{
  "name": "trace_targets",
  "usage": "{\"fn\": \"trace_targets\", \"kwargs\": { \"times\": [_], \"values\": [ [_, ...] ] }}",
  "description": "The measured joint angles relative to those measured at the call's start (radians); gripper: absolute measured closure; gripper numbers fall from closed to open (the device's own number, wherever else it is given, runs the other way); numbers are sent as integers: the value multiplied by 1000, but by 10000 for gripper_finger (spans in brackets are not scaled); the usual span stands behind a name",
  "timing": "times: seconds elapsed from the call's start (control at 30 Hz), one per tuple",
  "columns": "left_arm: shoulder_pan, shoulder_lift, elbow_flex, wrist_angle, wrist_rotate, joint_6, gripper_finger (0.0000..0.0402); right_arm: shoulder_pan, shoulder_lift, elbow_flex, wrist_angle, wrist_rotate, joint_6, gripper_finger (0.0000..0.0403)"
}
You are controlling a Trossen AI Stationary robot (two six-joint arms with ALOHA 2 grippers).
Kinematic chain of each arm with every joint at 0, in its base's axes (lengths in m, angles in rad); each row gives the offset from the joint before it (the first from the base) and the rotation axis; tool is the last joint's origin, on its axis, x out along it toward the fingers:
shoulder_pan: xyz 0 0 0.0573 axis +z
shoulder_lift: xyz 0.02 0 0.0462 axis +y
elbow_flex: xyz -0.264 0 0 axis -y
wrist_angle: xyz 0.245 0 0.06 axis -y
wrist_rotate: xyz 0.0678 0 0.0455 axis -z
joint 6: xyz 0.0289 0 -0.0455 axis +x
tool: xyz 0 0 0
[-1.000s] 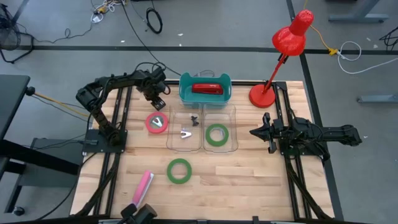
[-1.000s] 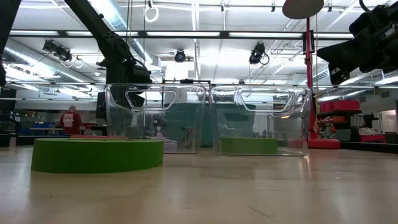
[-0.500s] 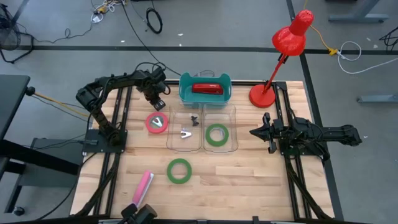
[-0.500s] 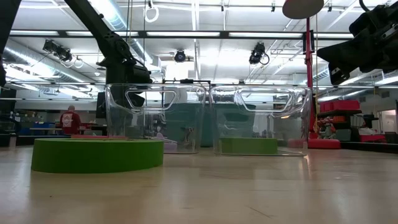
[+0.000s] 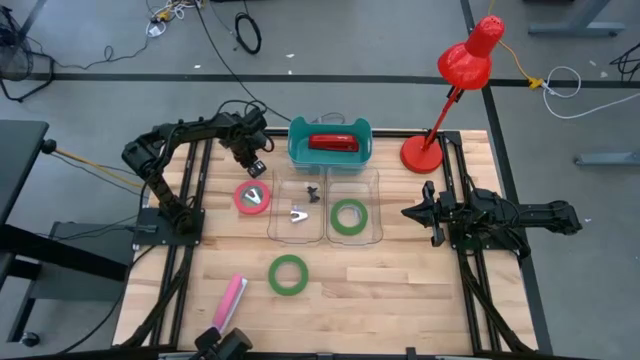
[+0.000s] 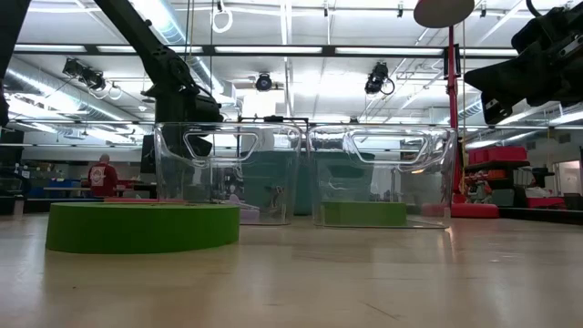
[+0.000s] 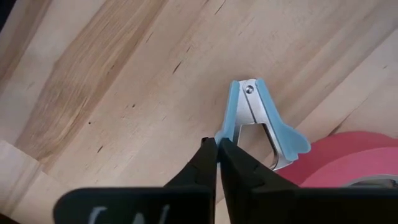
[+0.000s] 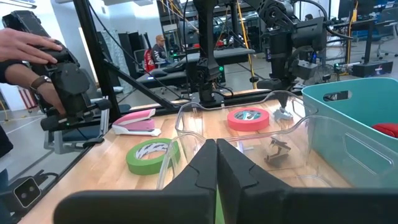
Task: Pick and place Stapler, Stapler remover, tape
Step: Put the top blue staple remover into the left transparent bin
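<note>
1. Tape: I count three rolls. The pink roll [image 5: 252,198] lies on the table left of the clear bins, one green roll [image 5: 349,216] sits inside the right clear bin [image 5: 372,196], and the other green roll [image 5: 288,274] lies on open table nearer my side.
2. Left gripper [image 5: 254,166] hangs just beyond the pink roll, fingers pressed together on one handle of a blue staple remover. In its wrist view the staple remover [image 7: 261,124] reaches just past the fingertips, against the pink roll's edge.
3. Left clear bin [image 5: 275,200] holds two small metal pieces; I cannot tell what they are.
4. Red stapler [image 5: 333,142] rests in the teal bin [image 5: 296,143] at the far edge, touching the clear bins' back.
5. Right gripper [image 5: 412,212] waits right of the clear bins, shut and empty, with bare wood between it and the bin wall.
6. Pink stapler [image 5: 230,300] lies near the front left edge.
7. Red lamp [image 5: 425,150] stands at the far right corner, close to the right arm.
</note>
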Motion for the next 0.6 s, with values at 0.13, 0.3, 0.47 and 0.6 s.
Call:
{"fn": "trace_targets", "kwargs": {
  "times": [0.13,0.3,0.47,0.6],
  "values": [
    [0,0,0,-1,0,-1,396,0,0,0,0,0,0,396],
    [0,0,0,-16,0,-6,396,0,0,0,0,0,0,396],
    [0,-3,0,-46,-1,-6,398,0,0,0,0,0,0,396],
    [0,-15,0,-51,-1,-3,399,0,0,0,0,0,0,396]
  ]
}}
